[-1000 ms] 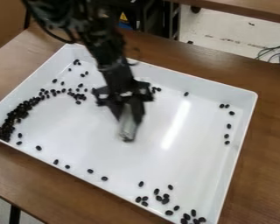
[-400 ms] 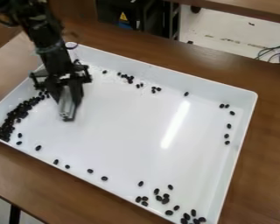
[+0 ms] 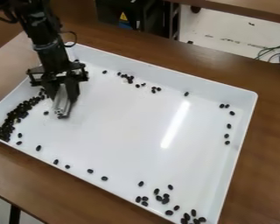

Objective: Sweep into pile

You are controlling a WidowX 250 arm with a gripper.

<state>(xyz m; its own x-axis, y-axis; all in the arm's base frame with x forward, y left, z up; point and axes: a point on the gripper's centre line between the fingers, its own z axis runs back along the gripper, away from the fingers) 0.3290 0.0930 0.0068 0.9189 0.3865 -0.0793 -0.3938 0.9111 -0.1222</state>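
Observation:
The black gripper (image 3: 63, 92) is over the tray's left part, pointing down, shut on a grey, brush-like piece (image 3: 61, 106) whose lower end is low over the tray floor or touching it; I cannot tell which. Left of it, a dense curved band of dark beans (image 3: 16, 116) runs along the white tray's (image 3: 136, 144) left side, thickest at the left corner. One bean (image 3: 46, 113) lies between the band and the grey piece. Part of the band's upper end is hidden behind the gripper.
More beans lie along the back wall (image 3: 127, 78), the right wall (image 3: 229, 126) and the front edge (image 3: 90, 171), with a loose cluster near the front right corner (image 3: 164, 199). Raised walls ring the tray, which stands on a brown wooden table (image 3: 271, 144).
The gripper has swung left with the grey piece, then shifted slightly farther left. Beans behind the arm at the back wall have come into view, and a lone bean now shows beside the grey piece.

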